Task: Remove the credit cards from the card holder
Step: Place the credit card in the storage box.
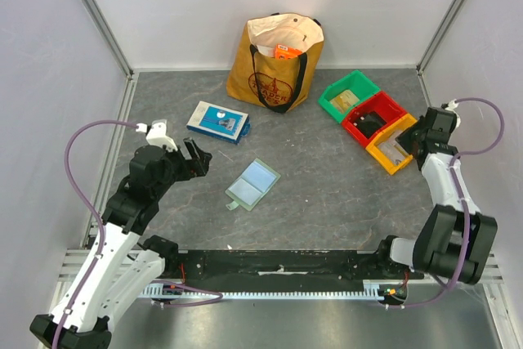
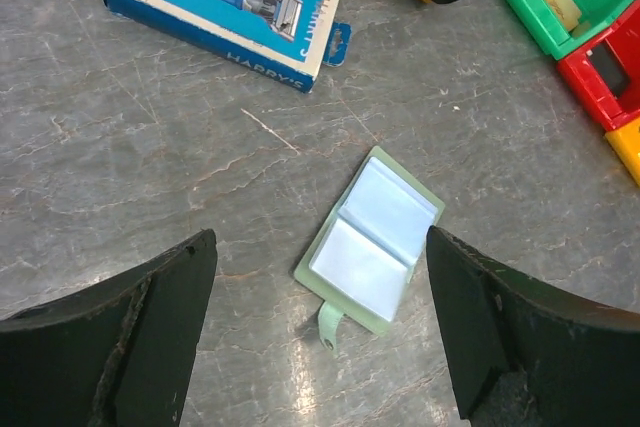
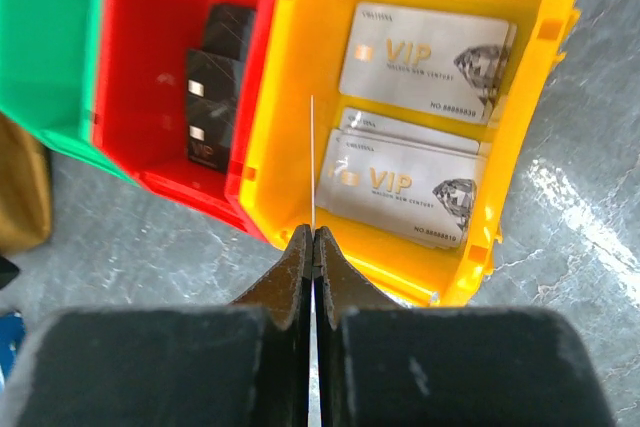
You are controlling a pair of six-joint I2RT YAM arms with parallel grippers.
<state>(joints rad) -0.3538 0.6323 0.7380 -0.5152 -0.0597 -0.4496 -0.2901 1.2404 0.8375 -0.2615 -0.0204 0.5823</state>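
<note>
Lying ahead of left jaws (untouched), card holder (image 2: 370, 244)

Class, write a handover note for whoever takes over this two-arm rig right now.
Left gripper: open, empty, facing the pale green fold-out card holder, which lies opened flat on the table; its clear pockets look empty.
Right gripper: shut on a thin card seen edge-on, over the yellow plastic bin.
Done: silver VIP cards lie in the yellow bin, black cards in the red plastic bin.
Left: release that card.
</note>
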